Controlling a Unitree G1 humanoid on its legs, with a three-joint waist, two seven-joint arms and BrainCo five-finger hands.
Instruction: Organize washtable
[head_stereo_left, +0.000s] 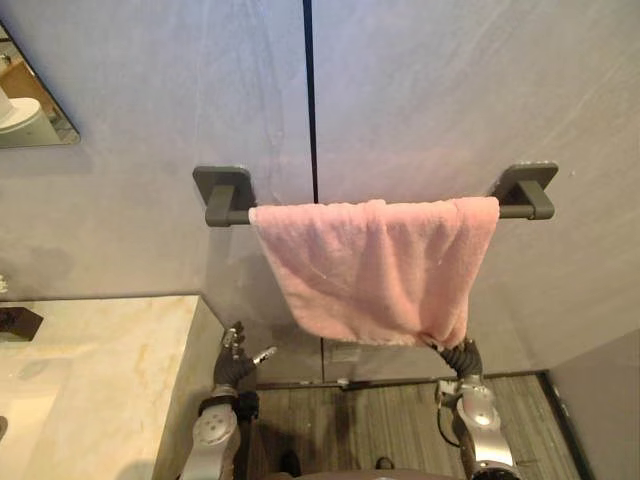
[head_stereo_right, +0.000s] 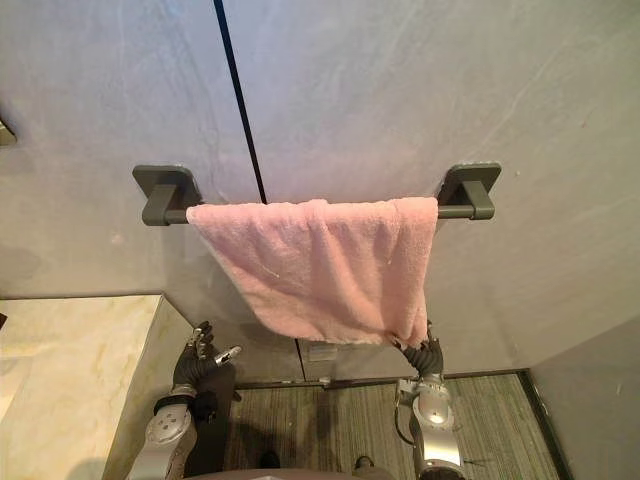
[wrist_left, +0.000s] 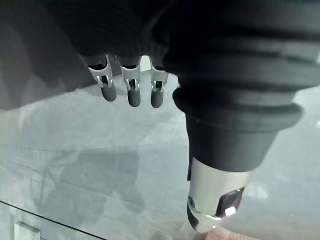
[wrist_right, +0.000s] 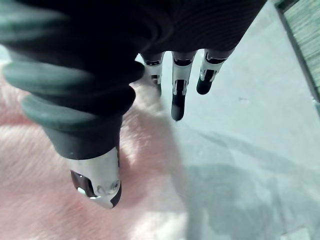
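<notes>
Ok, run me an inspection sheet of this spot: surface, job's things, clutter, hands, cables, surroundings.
Surface: pale marbled counter at lower left.
Job's things: pink towel draped over the dark towel bar, hanging lower on its right side.
Clutter: small dark object at the counter's left edge, cut off, unidentifiable.
Hands: left hand raised beside the counter, fingers relaxed, holding nothing; right hand at the towel's lower right corner, fingers straight, thumb against the cloth.
Cables: thin black one looping beside the right wrist.
Surroundings: grey wall with a dark vertical seam, mirror corner upper left, striped floor below.
</notes>
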